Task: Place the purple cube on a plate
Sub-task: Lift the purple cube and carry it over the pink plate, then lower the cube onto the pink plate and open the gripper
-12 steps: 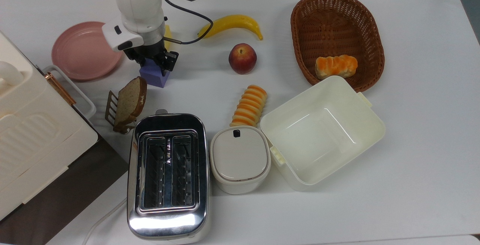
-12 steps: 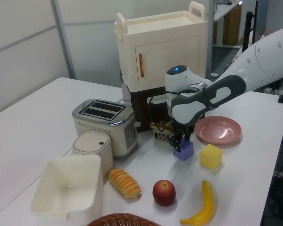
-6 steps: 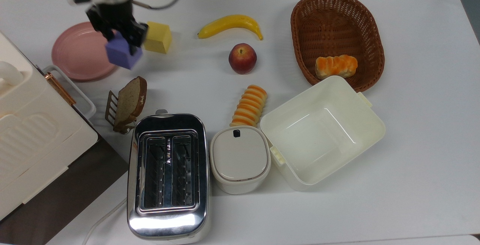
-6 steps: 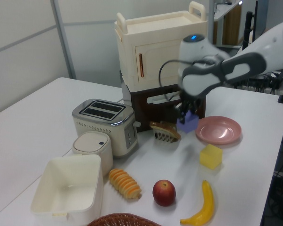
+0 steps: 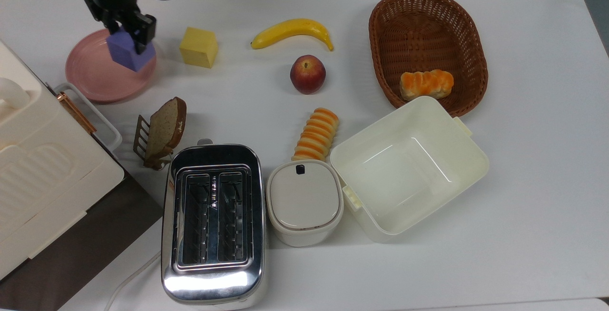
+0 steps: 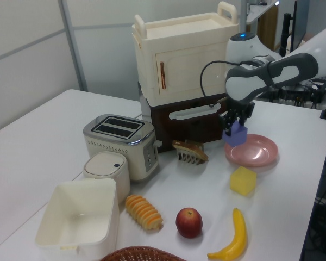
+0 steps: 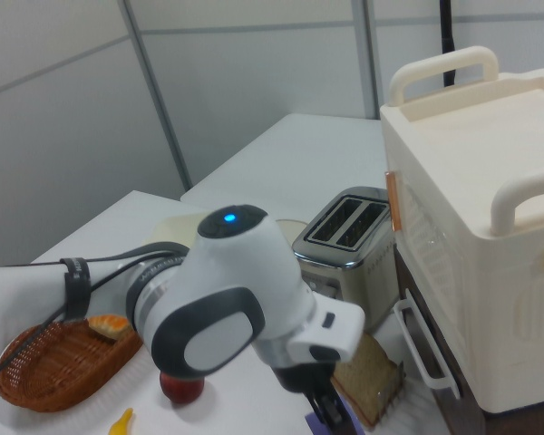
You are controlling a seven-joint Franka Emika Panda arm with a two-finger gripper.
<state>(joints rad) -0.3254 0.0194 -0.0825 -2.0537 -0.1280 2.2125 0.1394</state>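
White table (image 5: pixel 523 235) with a lot going on, so big stuff first. There's a cream cabinet (image 6: pixel 187 51) with handles on top, sitting on a dark base at the far side in the left view. On the top view's left, near edge, is a shiny chrome toaster (image 5: pixel 211 223) with two slots, and right beside it a small white lidded container (image 5: pixel 304 201). Next to that sits an open cream plastic box (image 5: pixel 409 168), and beyond it on the top view's right a brown wicker basket (image 5: pixel 468 30) with an orange-glazed bread roll (image 5: pixel 426 84) in it.

The white robot arm (image 6: pixel 277 68) reaches in from the left view's right. Its gripper (image 5: pixel 124 25) has its two black fingers clamped on the purple cube (image 5: pixel 131 53), one on each side. The cube hangs over the right part of the pink plate (image 5: pixel 88 71) in the top view; it's lifted well above the plate, not touching it.

Smaller bits: a banana (image 5: pixel 292 31), a ridged orange pastry (image 5: pixel 316 134), a bread slice (image 5: pixel 164 128) leaning in a little rack, a red apple (image 5: pixel 308 73), and a yellow cube (image 5: pixel 199 47) just off the plate's right edge in the top view.
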